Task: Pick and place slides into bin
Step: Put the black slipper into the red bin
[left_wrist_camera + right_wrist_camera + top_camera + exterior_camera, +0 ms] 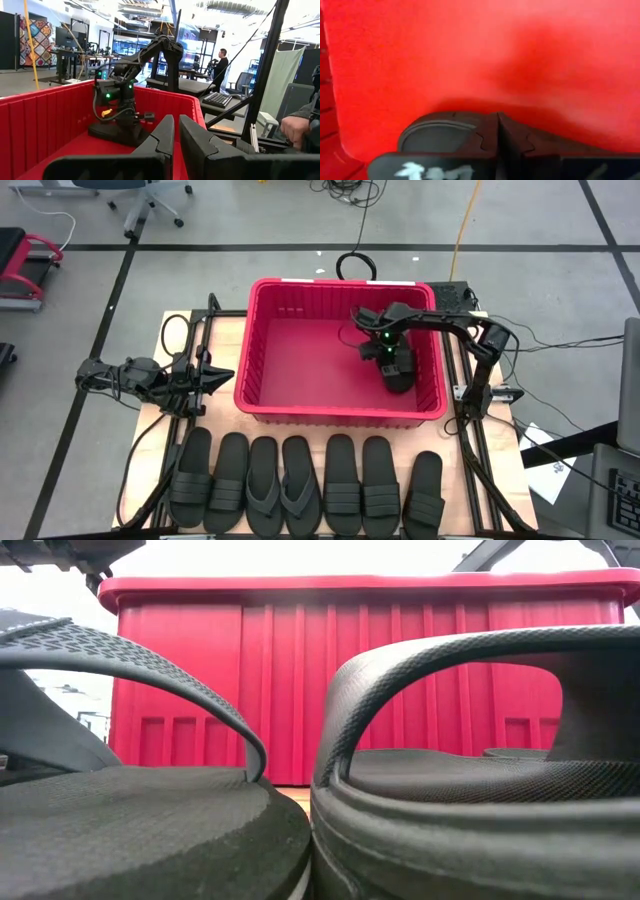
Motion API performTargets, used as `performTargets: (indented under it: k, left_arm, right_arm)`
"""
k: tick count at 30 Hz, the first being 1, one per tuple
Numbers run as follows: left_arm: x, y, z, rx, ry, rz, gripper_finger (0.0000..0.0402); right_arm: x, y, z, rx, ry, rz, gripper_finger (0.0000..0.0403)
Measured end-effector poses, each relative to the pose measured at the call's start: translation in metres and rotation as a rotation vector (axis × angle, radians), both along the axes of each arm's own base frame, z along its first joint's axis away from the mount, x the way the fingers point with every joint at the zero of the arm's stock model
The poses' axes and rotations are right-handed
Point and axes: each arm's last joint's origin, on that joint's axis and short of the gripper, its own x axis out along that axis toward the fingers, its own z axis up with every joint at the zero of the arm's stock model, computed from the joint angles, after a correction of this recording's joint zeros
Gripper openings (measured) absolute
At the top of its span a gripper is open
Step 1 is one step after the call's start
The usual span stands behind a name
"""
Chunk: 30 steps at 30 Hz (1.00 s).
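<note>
High view: right pincer (396, 372) clenched just above a slide (399, 377) at the bin's (262, 340) 3 o'clock; soft, light rubber, so grab the strap.

Left gripper (176, 131) fingers nearly together in front, red bin (45, 112) beyond, right gripper (131, 119) sat low over a black slide (112, 134) inside, a person (219, 65) stood far back.

High view: overhead, straight down, takes in whole table, red bin (262, 350), row of slides (300, 485). Low view: table level, pressed close behind two slides, facing the bin's outer wall (300, 690). Left wrist view: looks across the bin toward the right arm (127, 75). Right wrist view: very near the bin floor (470, 50).
</note>
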Motion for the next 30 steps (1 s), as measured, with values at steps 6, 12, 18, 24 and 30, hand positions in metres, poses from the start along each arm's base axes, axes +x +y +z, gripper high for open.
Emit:
performTargets:
  k: [6,12,18,24,30]
  left_arm:
    - [0.0,0.0,0.0,0.0,0.0,0.0,0.0026]
    - [0.0,0.0,0.0,0.0,0.0,0.0,0.0026]
    - [0.0,0.0,0.0,0.001,0.001,0.0,0.0026]
    - [0.0,0.0,0.0,0.001,0.001,0.0,0.0026]
    - [0.0,0.0,0.0,0.002,0.0,0.0,0.0026]
  right_arm:
    - [0.015,-0.01,0.017,-0.075,-0.106,-0.016,0.0]
    - [0.025,-0.027,0.017,-0.233,-0.179,-0.111,0.0]
    - [0.021,-0.037,-0.002,-0.196,-0.11,-0.186,0.0]
    - [0.016,-0.046,-0.017,-0.247,-0.002,-0.234,0.0]
    - [0.009,-0.055,-0.019,-0.237,0.021,-0.313,0.0]
